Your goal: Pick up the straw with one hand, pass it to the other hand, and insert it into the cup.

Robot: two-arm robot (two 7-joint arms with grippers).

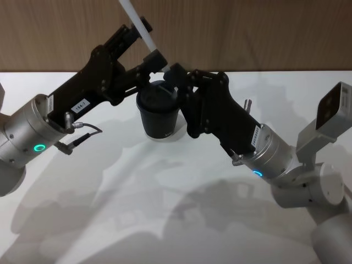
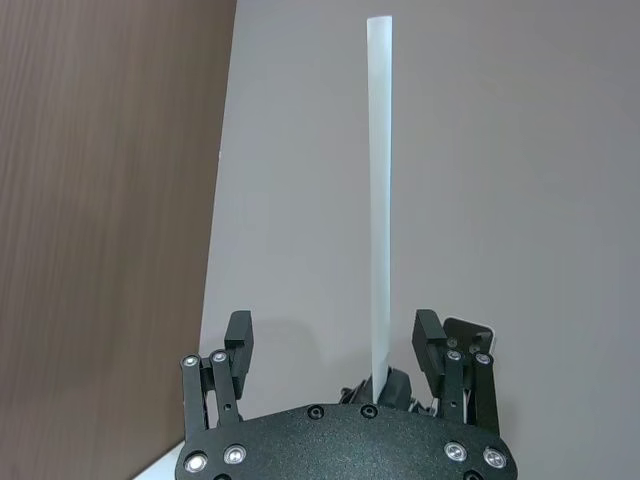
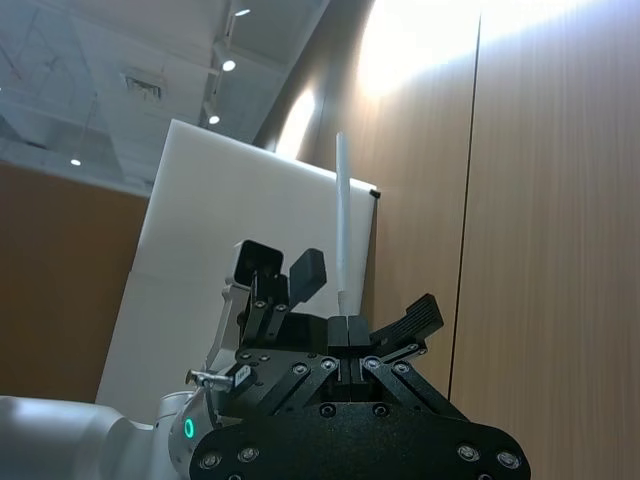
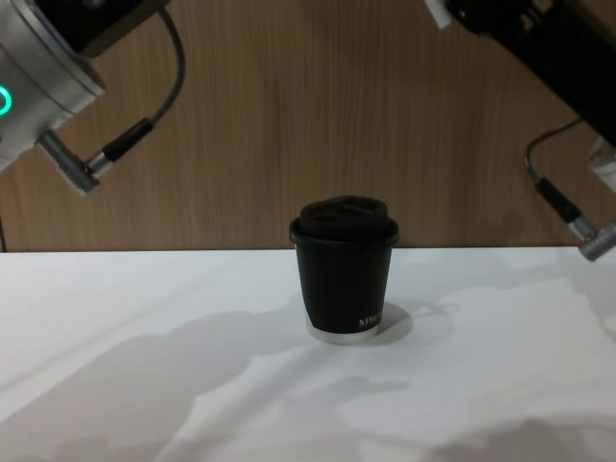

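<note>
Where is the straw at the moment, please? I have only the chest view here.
Observer: The right tool is shut on the straw near one end, up in the air.
Operator: Thank you. What is the other arm doing?
Observer: The left tool is open, with one finger on each side of the straw and a gap to both.
Operator: Which way does the straw point?
Observer: Its long free part points upward, away from the cup.
</note>
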